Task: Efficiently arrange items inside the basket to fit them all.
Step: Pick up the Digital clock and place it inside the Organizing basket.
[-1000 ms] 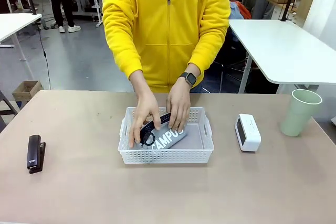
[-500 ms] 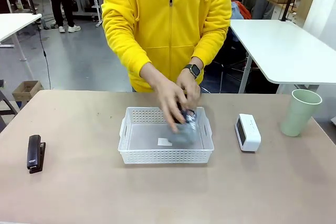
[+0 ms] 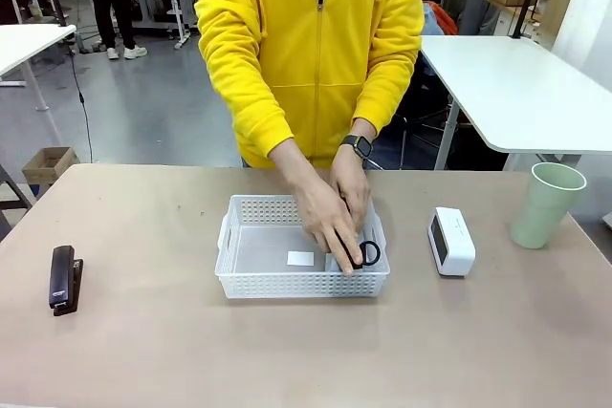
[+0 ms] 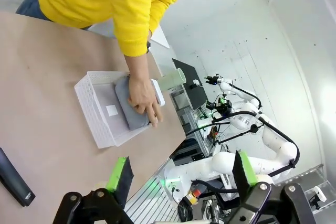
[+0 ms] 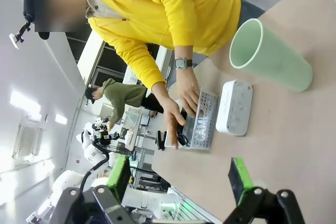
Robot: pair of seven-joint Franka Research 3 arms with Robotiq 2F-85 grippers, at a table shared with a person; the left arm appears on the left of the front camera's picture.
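Now pouch (image 4: pixel 126 109) at basket (image 3: pixel 287 285) right edge, left half free; left hand (image 4: pixel 182 170), right hand (image 5: pixel 179 177) open, empty.

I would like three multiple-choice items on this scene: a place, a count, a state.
1. Where is the dark stapler relative to the basket? A inside it; B on the table, left of it; C right of it.
2. How many task items lie outside the basket? A one; B two; C three.
3. The left pincer is: A open, empty; B shut, empty; C shut on something.
1 B: it lies on bare table at the left.
2 C: stapler, white device and green cup are outside; only the pouch is inside.
3 A: its green pads stand apart, nothing between.
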